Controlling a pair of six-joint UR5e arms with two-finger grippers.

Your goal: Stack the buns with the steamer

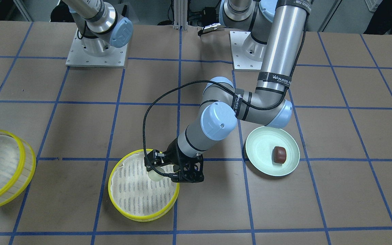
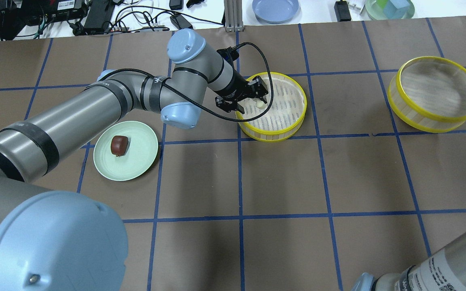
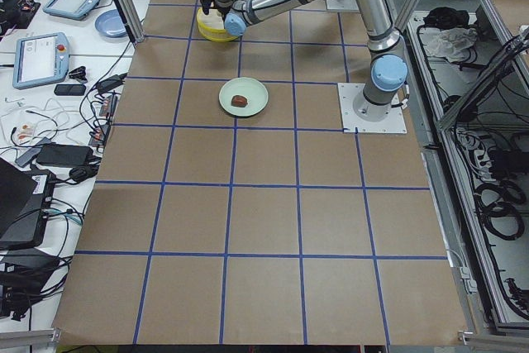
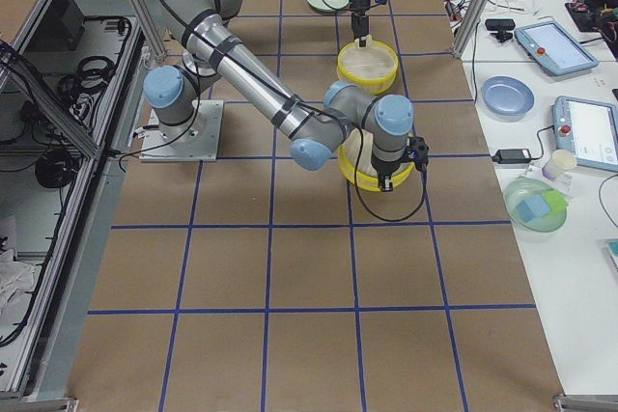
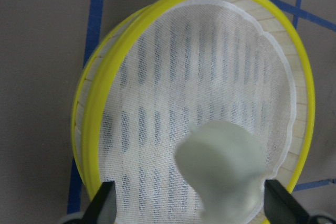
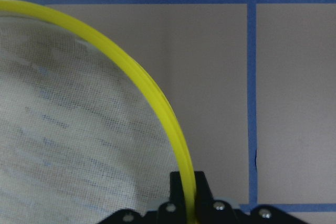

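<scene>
One steamer tray (image 2: 297, 93) with a yellow rim stands at the table's middle; it also shows in the front view (image 1: 115, 170) and the left wrist view (image 5: 100, 109). The cream-white bun (image 5: 220, 171) is falling toward its mesh floor near the rim (image 1: 155, 175). My left gripper (image 2: 257, 99) hangs over it, open, fingers (image 5: 102, 205) wide on either side of the bun. The brown bun (image 2: 119, 145) sits on the pale green plate (image 2: 138, 161). My right gripper (image 6: 189, 184) is shut on the rim of the second steamer tray (image 2: 419, 117), which looks tilted.
A blue plate (image 2: 275, 8) and a clear bowl with blocks (image 2: 389, 8) sit on the white bench beyond the table's far edge, with cables. The arm bases (image 1: 95, 51) stand on the robot's side. My left arm spans above the plate.
</scene>
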